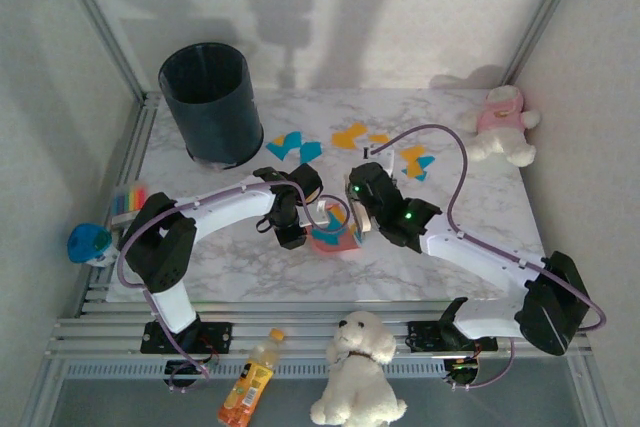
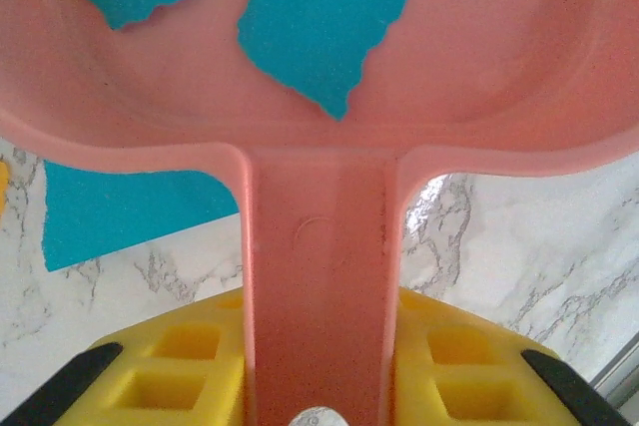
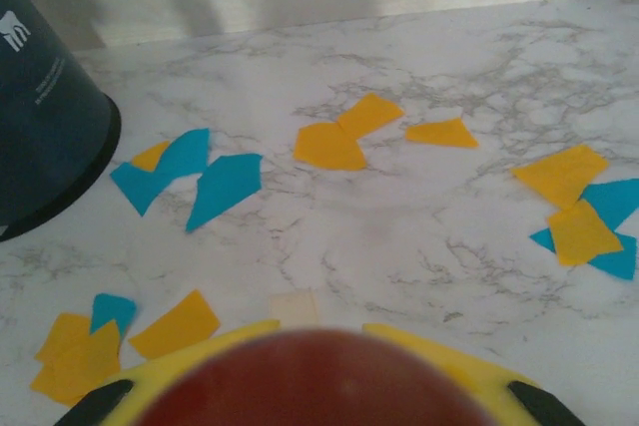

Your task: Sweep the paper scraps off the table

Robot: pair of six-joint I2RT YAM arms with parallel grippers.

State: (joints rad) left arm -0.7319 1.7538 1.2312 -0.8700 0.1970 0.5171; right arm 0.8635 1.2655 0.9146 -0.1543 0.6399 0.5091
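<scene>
On the desk (image 1: 250, 267), the dustpan (image 2: 319, 246) is clenched in the left gripper (image 2: 319, 371), a red object (image 3: 319, 391) in the right gripper (image 3: 321, 338) — the flimsy paper scraps (image 3: 329, 147) are probably better swept than pinched.

The left arm (image 1: 225, 207) and right arm (image 1: 482, 259) are white with black joints. Purple cables (image 1: 437, 127) run along them. The left end effector (image 2: 319, 386) has yellow fingers (image 2: 170, 366).

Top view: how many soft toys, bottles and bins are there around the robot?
Soft toys: 2, the white dog and the pink-clothed toy
Bottle: 1
Bin: 1
Total: 4
</scene>
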